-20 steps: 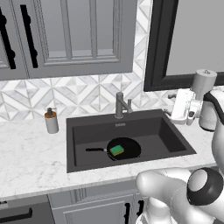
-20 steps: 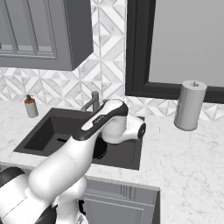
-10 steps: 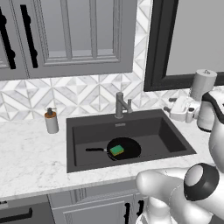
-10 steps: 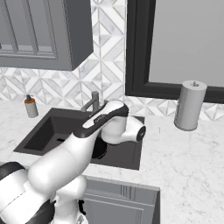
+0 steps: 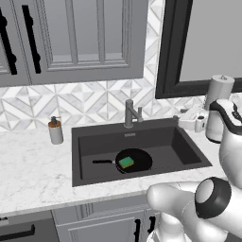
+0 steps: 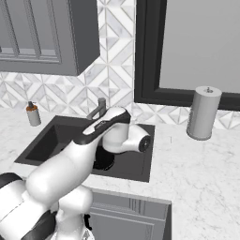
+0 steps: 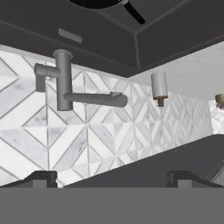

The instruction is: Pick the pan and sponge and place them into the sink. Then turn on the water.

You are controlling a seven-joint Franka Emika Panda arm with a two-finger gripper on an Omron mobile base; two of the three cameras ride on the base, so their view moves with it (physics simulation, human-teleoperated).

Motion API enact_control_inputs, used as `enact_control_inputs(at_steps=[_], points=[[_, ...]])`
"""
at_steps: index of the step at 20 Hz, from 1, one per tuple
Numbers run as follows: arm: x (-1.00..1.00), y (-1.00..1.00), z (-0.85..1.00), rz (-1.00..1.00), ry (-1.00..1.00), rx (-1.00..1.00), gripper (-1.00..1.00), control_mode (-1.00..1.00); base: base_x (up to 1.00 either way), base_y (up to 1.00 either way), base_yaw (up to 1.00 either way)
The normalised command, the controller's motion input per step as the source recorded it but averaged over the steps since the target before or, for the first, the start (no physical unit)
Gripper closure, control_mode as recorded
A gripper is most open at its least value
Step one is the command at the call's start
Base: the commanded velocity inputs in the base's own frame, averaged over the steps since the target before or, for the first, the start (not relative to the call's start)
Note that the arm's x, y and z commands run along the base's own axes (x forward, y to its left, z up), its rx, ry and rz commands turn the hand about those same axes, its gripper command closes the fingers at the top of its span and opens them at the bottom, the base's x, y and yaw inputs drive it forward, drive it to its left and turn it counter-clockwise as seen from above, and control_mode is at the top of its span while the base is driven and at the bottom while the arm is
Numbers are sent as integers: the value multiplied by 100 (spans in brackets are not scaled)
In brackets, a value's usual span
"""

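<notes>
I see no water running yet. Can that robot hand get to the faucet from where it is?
Probably yes. The hand hangs over the counter right of the faucet, with open space between them. The pan and sponge lie low in the sink, out of the way.

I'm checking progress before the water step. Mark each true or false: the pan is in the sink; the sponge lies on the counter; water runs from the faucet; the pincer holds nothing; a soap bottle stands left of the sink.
1. The pan is in the sink: true.
2. The sponge lies on the counter: false, it rests on the pan.
3. Water runs from the faucet: false, no stream shows.
4. The pincer holds nothing: true, open.
5. A soap bottle stands left of the sink: true.
</notes>
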Motion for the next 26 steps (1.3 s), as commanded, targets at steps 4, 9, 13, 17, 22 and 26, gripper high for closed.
enact_control_inputs(at_steps=[4, 9, 13, 17, 22, 26], points=[[35, -4, -27, 0, 0, 0, -100, -100, 0, 0, 0], [36, -3, -29, 0, 1, 0, -100, -100, 0, 0, 0], [38, 0, -30, 0, 2, 0, -100, -100, 0, 0, 0], [42, 0, -22, 0, 0, 0, -100, -100, 0, 0, 0], [53, 0, -24, 0, 3, 0, -100, -100, 0, 0, 0], [61, 0, -27, 0, 5, 0, -100, -100, 0, 0, 0]])
